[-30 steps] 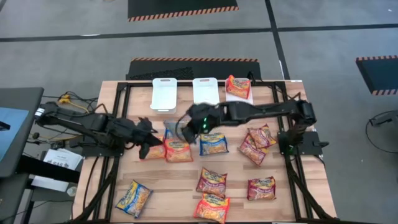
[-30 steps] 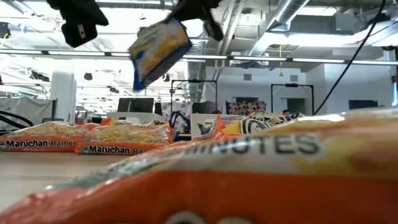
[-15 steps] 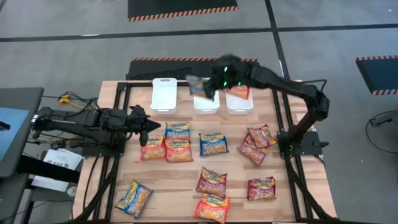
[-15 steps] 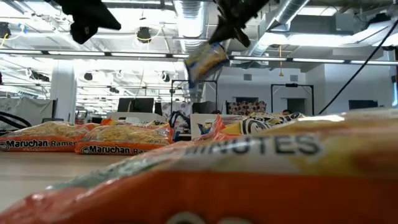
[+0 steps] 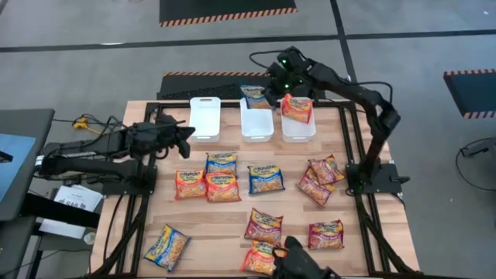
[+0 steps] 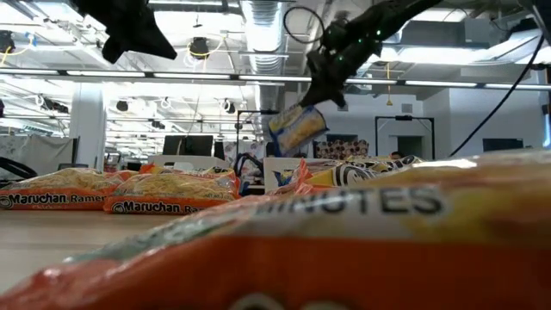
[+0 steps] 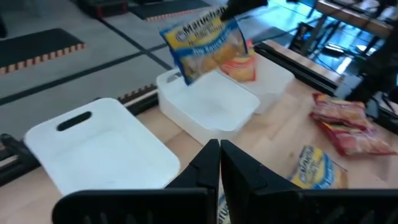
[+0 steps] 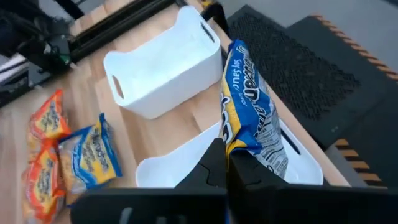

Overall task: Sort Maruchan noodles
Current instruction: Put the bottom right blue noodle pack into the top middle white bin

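Three white bins stand along the table's far edge: left [image 5: 205,118], middle [image 5: 256,124] and right [image 5: 299,128]. The right bin holds an orange packet [image 5: 297,107]. My right gripper [image 5: 269,91] is shut on a blue Maruchan noodles packet [image 5: 253,94] high over the middle bin's far end. That packet also shows in the low view [image 6: 295,127] and the left wrist view [image 7: 205,43]. My left gripper [image 5: 184,144] hovers shut and empty near the left bin. Several more packets lie flat on the table, among them blue [image 5: 266,178] and orange [image 5: 222,187]. My right gripper pinches one end edge of the blue packet [image 8: 234,146] between its two fingers [image 8: 214,163]. It comes slanting down from above. The packet is lifted clear and hangs tilted below the gripper [image 6: 320,93], above the middle bin [image 8: 186,163].
Red packets lie at the right [image 5: 318,180] and near the front [image 5: 264,227], and a blue one lies at the near left [image 5: 166,246]. A dark shape [image 5: 301,265] stands at the table's near edge. Bare wood shows between the bins and the packets.
My right gripper has carried the blue packet from over the table's middle toward the far edge, to above the middle bin; the packet stays clear and hanging. My left gripper, still shut, has gone toward the far edge, near the left bin.
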